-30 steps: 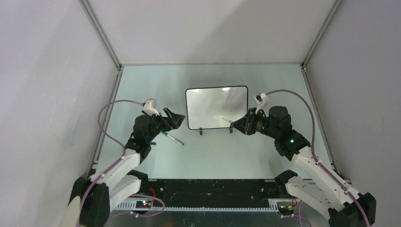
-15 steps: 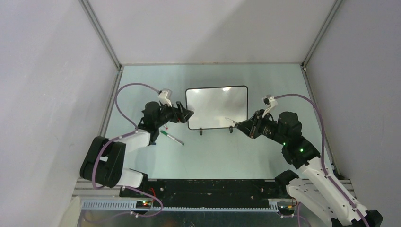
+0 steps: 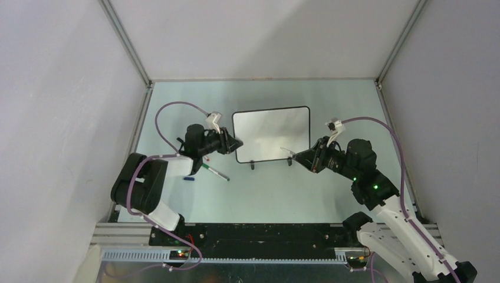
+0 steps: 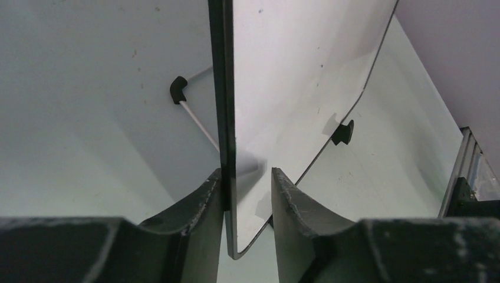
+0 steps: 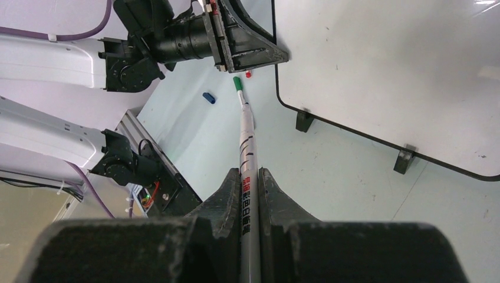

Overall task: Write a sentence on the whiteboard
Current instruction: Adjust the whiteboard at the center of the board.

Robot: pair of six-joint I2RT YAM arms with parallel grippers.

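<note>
whiteboard [image 3: 271, 132] upright on table [image 3: 265, 188]
left claw [image 4: 247, 177] half open astride its edge; right claw [image 5: 250, 174] closed on a marker [image 5: 246, 130]

Left hand [image 3: 235, 143] partly open (arm folded); right hand [image 3: 297, 157] pinched shut, arm extended.

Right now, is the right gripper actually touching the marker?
Touching. The right wrist view shows the right gripper closed on the marker: both fingers press against its barrel, with no gap on either side.
</note>
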